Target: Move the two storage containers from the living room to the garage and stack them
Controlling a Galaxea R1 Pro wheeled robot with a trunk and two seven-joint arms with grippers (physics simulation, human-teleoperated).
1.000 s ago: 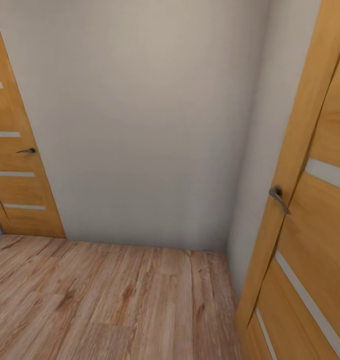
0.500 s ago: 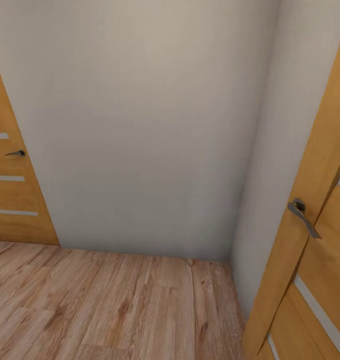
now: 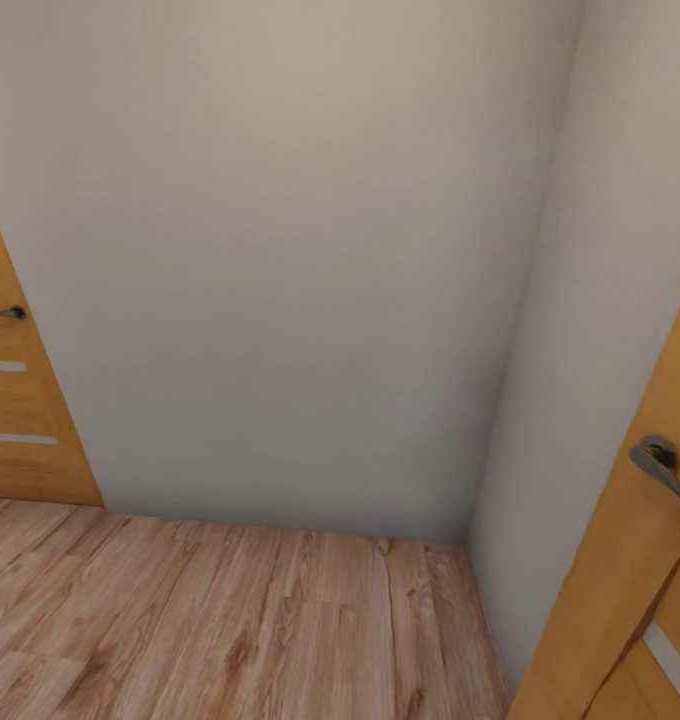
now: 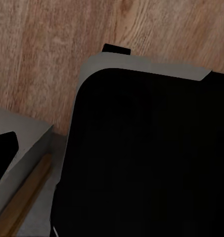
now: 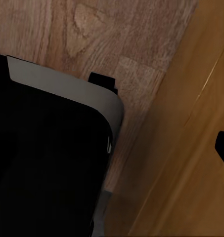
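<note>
The two storage containers are out of view, as are the living room and the garage. I am facing a plain white wall in a corridor with a light wood-plank floor. In the left wrist view, one dark fingertip of my left gripper sits at the picture's rim, above my black and grey base. One dark fingertip of my right gripper likewise sits at the rim in the right wrist view, beside my base. Nothing is between the fingers of either gripper.
A wooden door with pale stripes and a dark handle stands at the left. Another wooden door with a grey lever handle is close at the right, also seen right beside my base. The wall corner lies ahead.
The camera has moved toward the wall. The wall looms larger, the left door has slid toward the left edge and the right door toward the lower right.
</note>
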